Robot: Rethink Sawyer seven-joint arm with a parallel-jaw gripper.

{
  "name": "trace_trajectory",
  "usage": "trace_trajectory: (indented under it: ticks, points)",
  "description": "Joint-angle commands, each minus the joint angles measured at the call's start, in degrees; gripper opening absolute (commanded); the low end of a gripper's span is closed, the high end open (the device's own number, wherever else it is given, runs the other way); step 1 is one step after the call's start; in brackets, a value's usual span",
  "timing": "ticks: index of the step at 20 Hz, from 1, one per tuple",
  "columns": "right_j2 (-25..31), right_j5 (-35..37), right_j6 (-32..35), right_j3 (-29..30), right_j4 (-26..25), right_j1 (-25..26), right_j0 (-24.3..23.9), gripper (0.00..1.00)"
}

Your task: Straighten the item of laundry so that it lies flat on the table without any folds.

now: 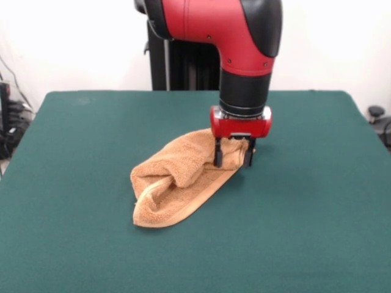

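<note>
table (pixel 317 232): dark green felt-like top filling most of the front view, from the near edge back to the white wall.
arm (pixel 244 43): red and black, coming down from the top, vertical over the middle of the table, slightly right of centre.
towel (pixel 177 183): orange-tan terry hand towel, bunched and folded over itself, near the middle of the table; it runs from a wide near-left end with a hemmed edge curling along the table to a narrow far-right end under the arm.
gripper (pixel 232 160): red block with two short black fingers (pixel 218 155) pointing down.
fingers: spread almost fully, one at each side of the towel's far-right end, tips down at the cloth; a ridge of towel sits between them.
</note>
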Motion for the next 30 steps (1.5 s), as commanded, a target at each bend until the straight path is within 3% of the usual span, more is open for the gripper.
trace_trajectory:
  ticks: [1,8,9,30]
  points:
    - [7.5,6.8,9.0,5.6,1.8,2.9,0.4,1.0]
    - [7.8,3.1,9.0,4.7,0.9,3.8,0.5,1.0]
    - [7.8,2.1,9.6,4.7,1.1,3.8,0.5,0.0]
    - [6.0,4.6,12.3,4.7,3.2,2.6,3.3,0.0]
